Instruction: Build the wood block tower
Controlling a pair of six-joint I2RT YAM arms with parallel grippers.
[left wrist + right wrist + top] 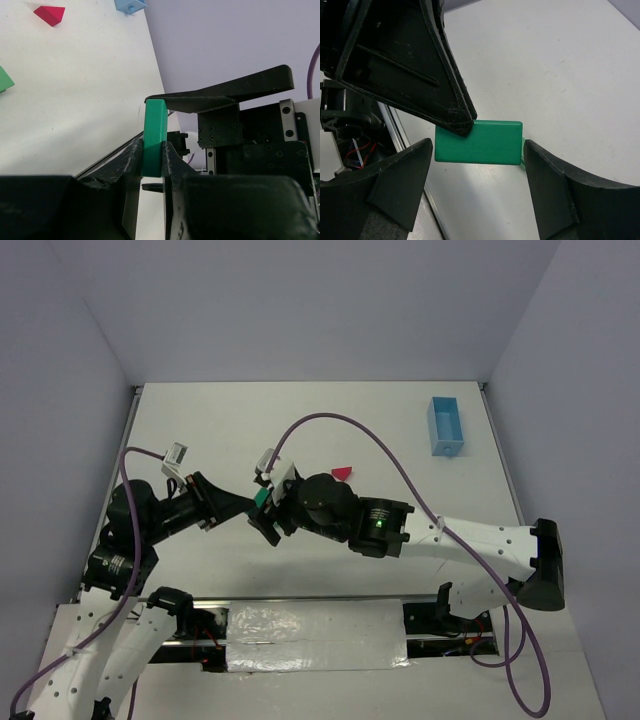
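Note:
My left gripper [248, 508] is shut on a green rectangular block [154, 135] and holds it on edge above the table. The block also shows in the right wrist view [479, 142], with a left finger [420, 65] lying across its corner. My right gripper [477, 150] is open, one finger on each side of that block with a gap on both sides. The red triangular block [342, 473] lies on the table just behind the right wrist. A second green block [4, 79] lies on the table at the left edge of the left wrist view.
A light blue plastic box [446, 426] stands at the far right of the white table [230, 430]. A purple cable [380, 445] arcs over the right arm. Grey walls enclose the table on three sides.

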